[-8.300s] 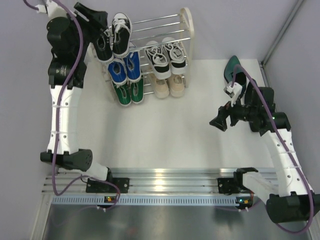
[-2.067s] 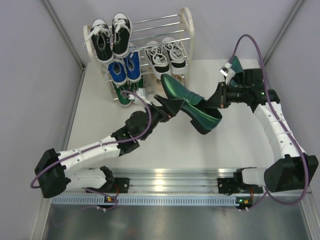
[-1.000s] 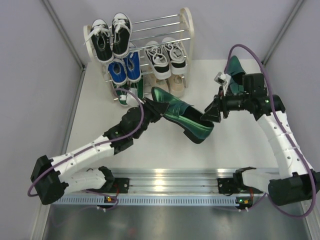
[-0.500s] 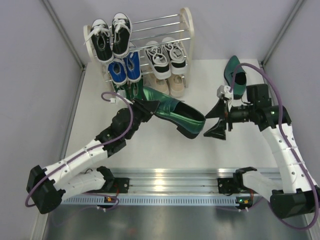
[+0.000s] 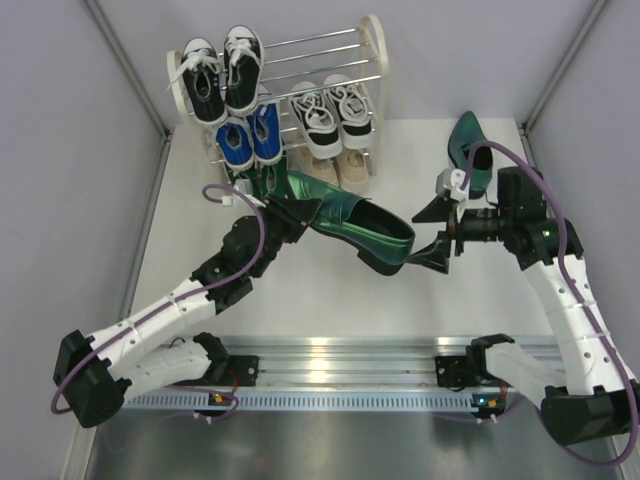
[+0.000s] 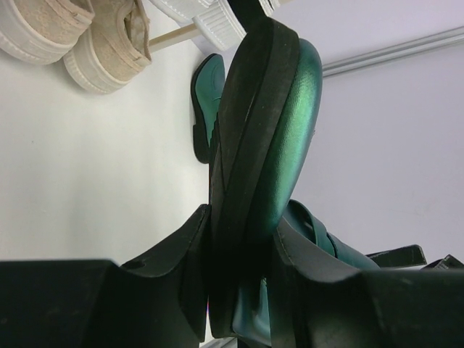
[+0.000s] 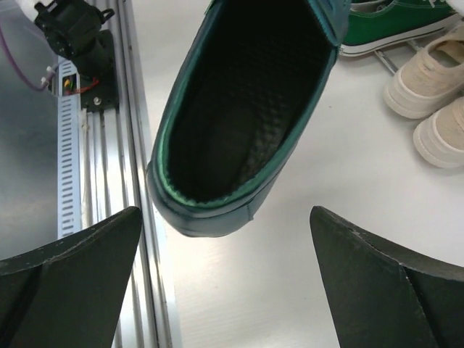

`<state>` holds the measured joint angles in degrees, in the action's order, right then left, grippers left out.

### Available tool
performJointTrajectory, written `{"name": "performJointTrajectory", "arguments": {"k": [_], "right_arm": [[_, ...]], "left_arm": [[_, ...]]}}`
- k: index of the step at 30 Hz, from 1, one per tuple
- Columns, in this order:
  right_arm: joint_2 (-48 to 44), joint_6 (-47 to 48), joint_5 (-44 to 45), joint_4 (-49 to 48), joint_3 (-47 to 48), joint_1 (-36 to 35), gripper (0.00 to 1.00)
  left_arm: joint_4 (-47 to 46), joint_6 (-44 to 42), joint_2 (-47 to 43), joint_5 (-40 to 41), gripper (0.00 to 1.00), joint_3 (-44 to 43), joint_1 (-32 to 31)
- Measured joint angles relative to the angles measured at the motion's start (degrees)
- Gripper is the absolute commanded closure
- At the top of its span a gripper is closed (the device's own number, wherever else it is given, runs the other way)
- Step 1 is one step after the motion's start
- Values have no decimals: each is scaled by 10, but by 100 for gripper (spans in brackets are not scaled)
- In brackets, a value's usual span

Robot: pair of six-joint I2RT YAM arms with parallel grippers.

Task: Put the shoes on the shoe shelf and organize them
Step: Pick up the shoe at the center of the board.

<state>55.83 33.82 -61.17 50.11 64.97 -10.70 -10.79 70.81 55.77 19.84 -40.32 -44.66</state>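
Handover done: the green dress shoe (image 5: 360,225), let go by the right gripper (image 5: 432,233) with jaws spread wide, is clenched by the left gripper (image 5: 293,207) alone above the counter (image 5: 300,290), just before the shoe shelf (image 5: 372,40).

In the right wrist view the held dress shoe (image 7: 239,109) ran off the top edge, so its far end went unseen. A green sneaker (image 7: 391,22) at 1 o'clock and the beige sneakers (image 7: 428,101) at 3 o'clock were cropped as well. Both fingers (image 7: 65,275) of the right gripper (image 7: 225,214) ran off the bottom corners. In the left wrist view the held shoe hid part of the second dress shoe (image 6: 203,101) near 12 o'clock, and the beige pair was clipped at 11 o'clock. From above, the left gripper (image 5: 298,207) had a finger in plain view over the shoe's toe, and sneakers covered the lower tiers of the shoe shelf (image 5: 372,40).
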Motion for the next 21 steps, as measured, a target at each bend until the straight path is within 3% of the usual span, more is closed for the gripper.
{"name": "performJointTrajectory", "arguments": {"k": [21], "right_arm": [[-12, -221, 90, -142, -20, -59, 1]], "left_arm": [[-30, 18, 53, 21, 100, -37, 3]]}}
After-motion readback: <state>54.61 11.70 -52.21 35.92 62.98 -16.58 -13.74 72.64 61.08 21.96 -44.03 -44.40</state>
